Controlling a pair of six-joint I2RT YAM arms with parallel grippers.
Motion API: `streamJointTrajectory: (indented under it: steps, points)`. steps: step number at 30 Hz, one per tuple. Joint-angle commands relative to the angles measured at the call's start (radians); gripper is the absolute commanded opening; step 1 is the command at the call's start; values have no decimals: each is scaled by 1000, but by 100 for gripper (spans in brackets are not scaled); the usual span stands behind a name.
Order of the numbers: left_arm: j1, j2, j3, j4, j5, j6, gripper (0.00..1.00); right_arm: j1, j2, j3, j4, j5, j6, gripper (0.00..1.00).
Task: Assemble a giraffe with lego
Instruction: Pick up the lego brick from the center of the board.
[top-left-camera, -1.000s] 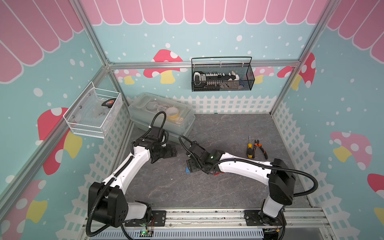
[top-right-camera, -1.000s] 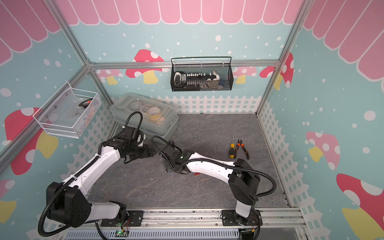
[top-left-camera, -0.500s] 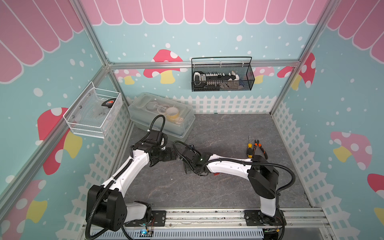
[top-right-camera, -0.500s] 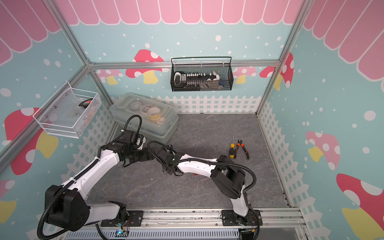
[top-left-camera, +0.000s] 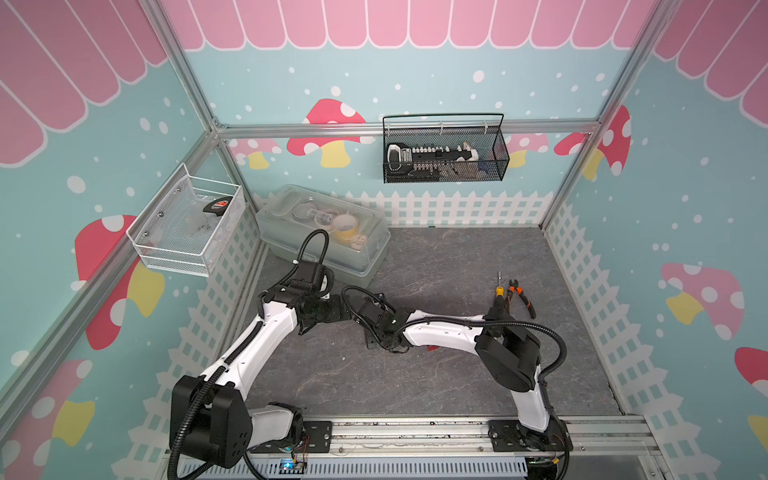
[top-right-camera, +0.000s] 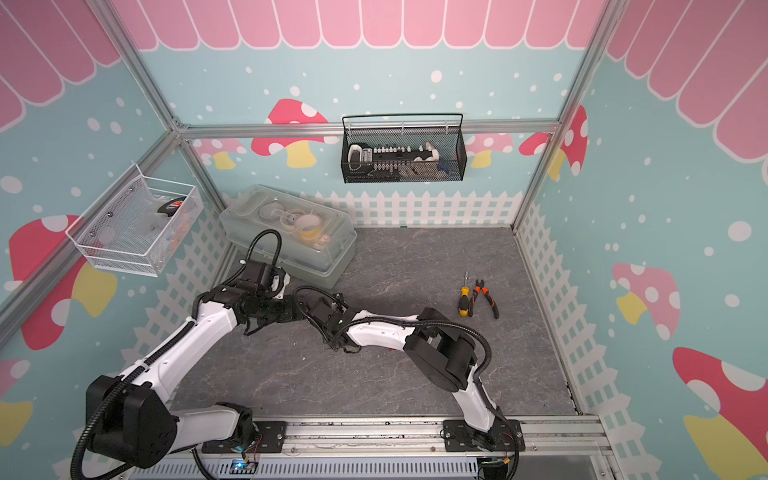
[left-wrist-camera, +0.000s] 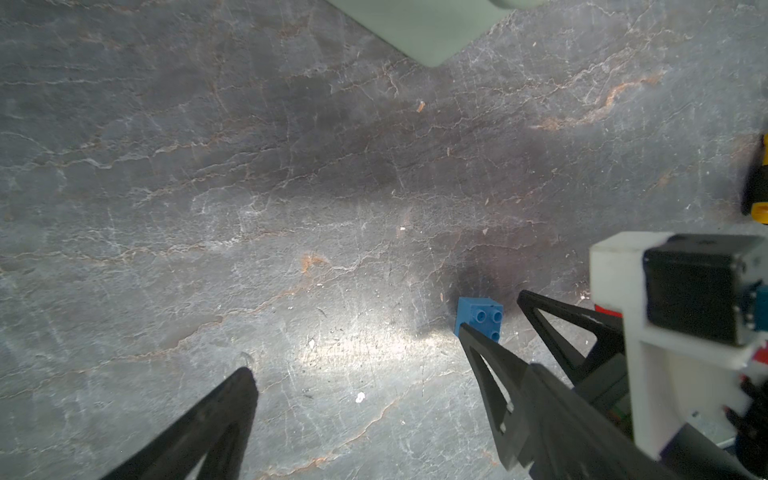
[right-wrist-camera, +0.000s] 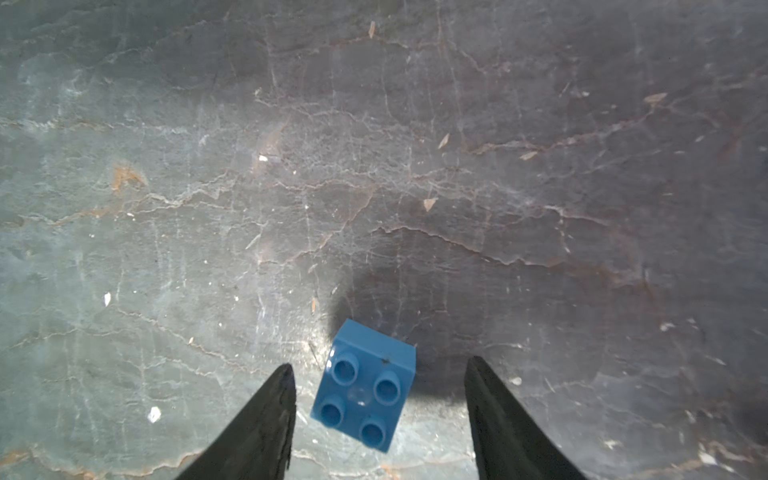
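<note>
Lego brick (right-wrist-camera: 365, 395): blue, on tabletop (right-wrist-camera: 374, 166)
Right gripper (right-wrist-camera: 377, 362): jaws apart astride brick, not gripping
Left gripper (top-left-camera: 343, 315): spread wide, empty

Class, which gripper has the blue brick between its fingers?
The right gripper: the brick sits between its fingers, untouched. The left gripper straddles only bare table.

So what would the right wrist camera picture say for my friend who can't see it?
A small blue four-stud brick sits on the grey stone-look table, between the two black fingers of the right pincer. The fingers stand apart on either side and do not touch it.
</note>
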Motion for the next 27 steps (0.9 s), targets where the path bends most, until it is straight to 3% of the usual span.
streamJointTrajectory:
  steps: [1,17,27]
  points:
    - [1,-10,-10,13,9,-5,99,9,29,37,-1,2,23,61]
    - [-3,-2,-11,15,14,-5,99,12,62,51,-24,11,11,44]
    - [-9,-1,-12,15,13,-9,99,13,43,48,-57,32,-11,26]
